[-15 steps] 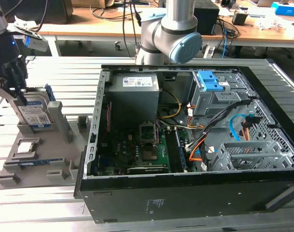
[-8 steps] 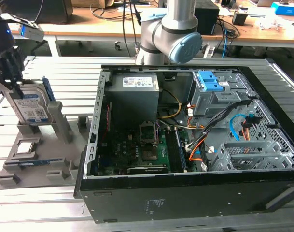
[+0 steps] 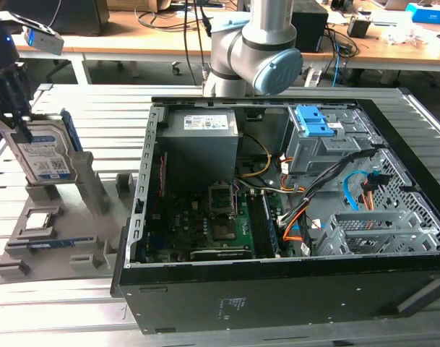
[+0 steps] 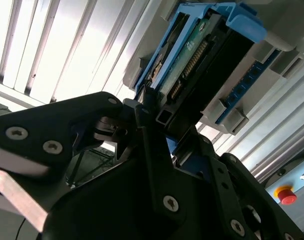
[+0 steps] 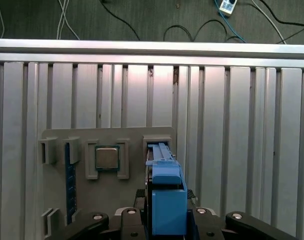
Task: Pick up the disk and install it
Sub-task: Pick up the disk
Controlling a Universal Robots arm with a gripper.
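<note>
While gripper [image 3: 19, 123] clamps connector end, disk [image 3: 42, 155] stands on edge, long axis near-vertical.

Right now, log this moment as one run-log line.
gripper: shut on the disk | the disk: upright, at grey holder, exterior view's left | computer case: open, disk not yet installed

FREE: slatted aluminium tabletop [image 3: 108, 116] strip between grey plastic fixture [image 3: 89, 217] (exterior view's left) and open black computer case [image 3: 277, 303] | BLOCKED: upright silver blue-framed disk [image 3: 42, 155] on fixture; black-orange cables [image 3: 342, 165] across case interior.
</note>
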